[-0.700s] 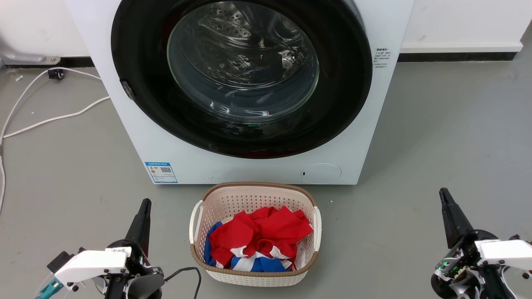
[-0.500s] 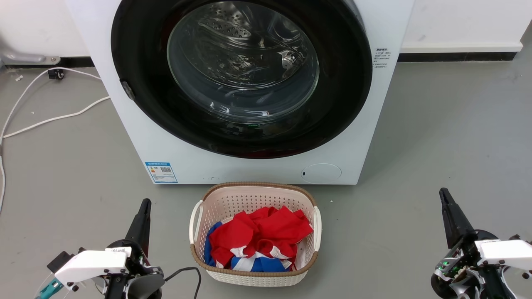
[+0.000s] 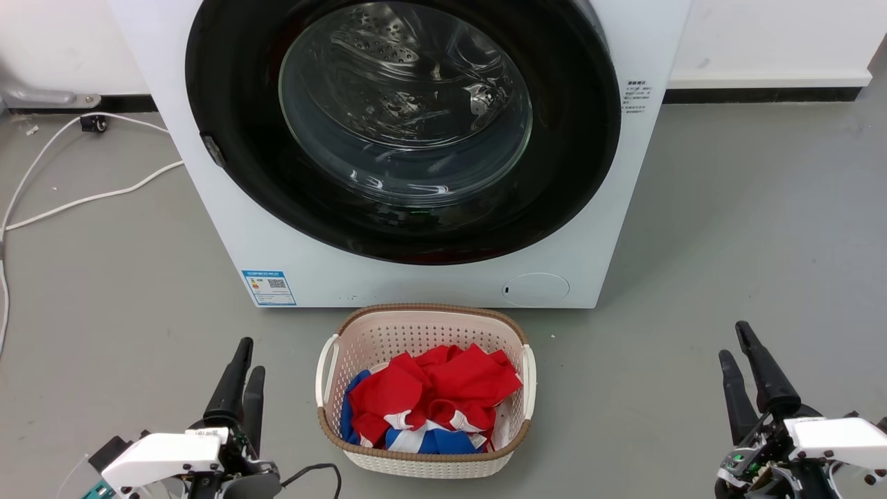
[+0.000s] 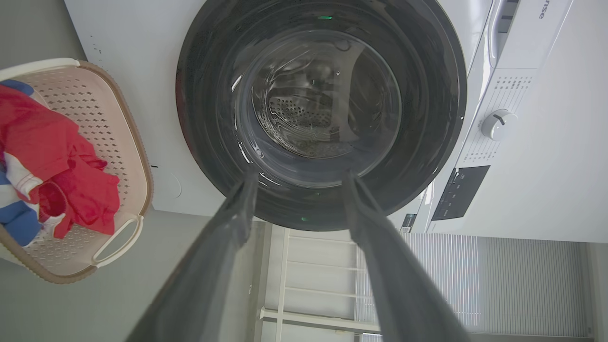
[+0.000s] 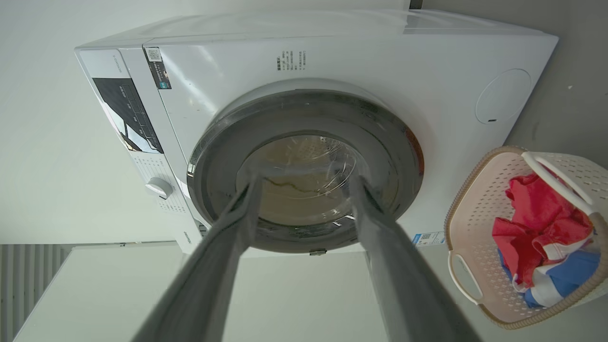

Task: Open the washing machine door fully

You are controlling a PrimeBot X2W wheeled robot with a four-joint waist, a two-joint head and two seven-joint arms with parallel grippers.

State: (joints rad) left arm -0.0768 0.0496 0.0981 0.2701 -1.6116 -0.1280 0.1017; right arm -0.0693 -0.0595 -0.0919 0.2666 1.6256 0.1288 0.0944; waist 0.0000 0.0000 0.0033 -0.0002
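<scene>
The washing machine (image 3: 416, 284) is a white front-loader standing on the grey floor. Its washing machine door (image 3: 405, 111), a glossy black disc with a domed glass window, lies flat against the front, shut. My left gripper (image 3: 251, 357) is low at the left, open and empty, well short of the machine. My right gripper (image 3: 733, 340) is low at the right, also open and empty. In the left wrist view the left gripper (image 4: 300, 175) points at the door (image 4: 323, 109). In the right wrist view the right gripper (image 5: 306, 179) frames the door (image 5: 304, 118).
A cream laundry basket (image 3: 423, 322) with red, blue and white clothes (image 3: 433, 395) stands on the floor just before the machine, between my arms. White cables (image 3: 69, 201) trail over the floor at the left. A wall runs behind the machine.
Both grippers have opened: each showed a single dark tip before, and now two spread fingers. Both have sunk slightly in the head view. The door has not moved.
</scene>
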